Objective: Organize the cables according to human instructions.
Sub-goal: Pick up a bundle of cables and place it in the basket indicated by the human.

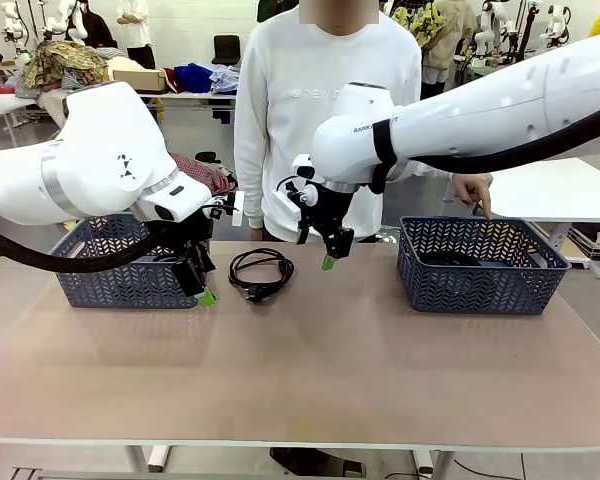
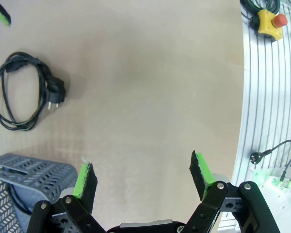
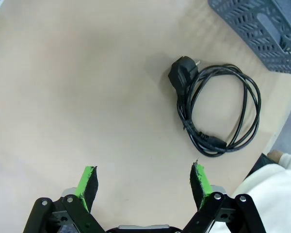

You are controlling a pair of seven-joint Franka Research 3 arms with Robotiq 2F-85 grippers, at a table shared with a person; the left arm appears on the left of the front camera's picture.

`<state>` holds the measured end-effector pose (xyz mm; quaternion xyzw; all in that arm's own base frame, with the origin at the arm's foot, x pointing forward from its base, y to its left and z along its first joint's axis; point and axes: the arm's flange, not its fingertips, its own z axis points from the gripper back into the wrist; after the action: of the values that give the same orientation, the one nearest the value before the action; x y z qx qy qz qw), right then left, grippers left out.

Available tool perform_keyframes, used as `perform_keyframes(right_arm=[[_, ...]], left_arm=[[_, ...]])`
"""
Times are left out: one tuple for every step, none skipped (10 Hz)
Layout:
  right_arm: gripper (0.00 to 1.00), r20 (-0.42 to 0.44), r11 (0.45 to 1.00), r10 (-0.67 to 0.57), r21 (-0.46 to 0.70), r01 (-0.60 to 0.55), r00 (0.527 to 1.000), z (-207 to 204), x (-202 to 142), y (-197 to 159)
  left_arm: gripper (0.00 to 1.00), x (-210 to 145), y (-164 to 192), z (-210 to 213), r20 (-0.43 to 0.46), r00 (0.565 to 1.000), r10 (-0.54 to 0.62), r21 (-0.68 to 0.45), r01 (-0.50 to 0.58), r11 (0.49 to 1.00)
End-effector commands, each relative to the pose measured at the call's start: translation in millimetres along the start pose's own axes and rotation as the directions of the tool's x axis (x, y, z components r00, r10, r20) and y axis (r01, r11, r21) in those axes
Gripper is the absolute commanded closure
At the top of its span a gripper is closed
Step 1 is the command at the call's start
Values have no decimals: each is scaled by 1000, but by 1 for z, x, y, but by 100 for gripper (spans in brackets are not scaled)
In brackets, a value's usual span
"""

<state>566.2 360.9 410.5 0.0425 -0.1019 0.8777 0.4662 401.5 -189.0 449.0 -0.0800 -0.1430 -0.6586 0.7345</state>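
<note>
Coiled black cable flat on the table, left of centre toward the far edge, between the left basket and the right basket; loop slightly elongated left to right, plug end on its near side. Seen again in the right wrist view with the plug pointing away from the coil, and in the left wrist view at the upper left.

Right gripper raised above the table, just right of the coil and slightly beyond it; left gripper also raised, just left of the coil, close against the left basket. Both near; right one judged better placed, since the coil sits inside its wrist view ahead of the fingers.

Both pincers spread wide, green pads well apart, nothing between them, nothing touched; same for the left pads.

Person's hand at the far rim of the right basket, finger pointing down into it: likely destination. Dark coil apparently already inside that basket.
</note>
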Motion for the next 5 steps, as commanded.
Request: perform_keyframes(right_arm=[[0,-34,996,88,6,-88,996,-4,3,-19],[0,-53,992,128,19,-127,990,-11,6,-27],[0,-63,987,162,29,-161,985,-18,8,-33],[0,-73,979,201,36,-199,977,-24,10,-40],[0,-76,974,225,48,-222,971,-29,13,-46]], left_arm=[[0,-2,0,2,-5,1000,1,1,-1,1000],[0,-2,0,2,-5,1000,1,1,-1,1000],[0,-2,0,2,-5,1000,1,1,-1,1000],[0,-2,0,2,-5,1000,1,1,-1,1000],[0,-2,0,2,-5,1000,1,1,-1,1000]])
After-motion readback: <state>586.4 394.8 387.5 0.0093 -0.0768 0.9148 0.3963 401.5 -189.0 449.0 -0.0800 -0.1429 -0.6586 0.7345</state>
